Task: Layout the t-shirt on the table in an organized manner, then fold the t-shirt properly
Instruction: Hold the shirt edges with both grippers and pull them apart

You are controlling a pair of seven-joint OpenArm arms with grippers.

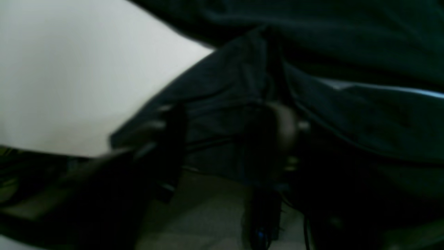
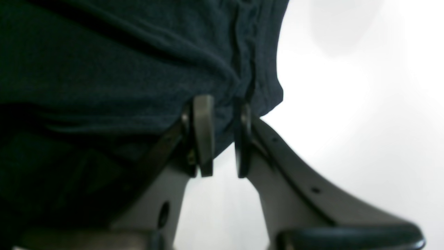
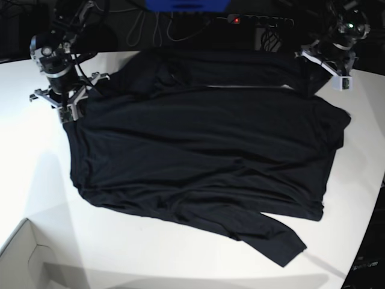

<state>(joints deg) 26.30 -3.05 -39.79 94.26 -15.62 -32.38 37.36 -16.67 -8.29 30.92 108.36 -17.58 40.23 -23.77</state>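
The right gripper [image 2: 221, 137] has two pale grey, curved finger arms edged with a dark strip and dotted with small holes; each ends in a flat, dull grey pad [image 2: 204, 133]. A black rounded part sits at its base. From the base view, both arms are black with silver-grey brackets and loose black cables. The left gripper [image 3: 328, 63] carries a white bracket and a small green light near its wrist.

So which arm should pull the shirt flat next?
Probably the right gripper: it is part open at the shirt edge. The left gripper is near the other corner, its grip unclear.
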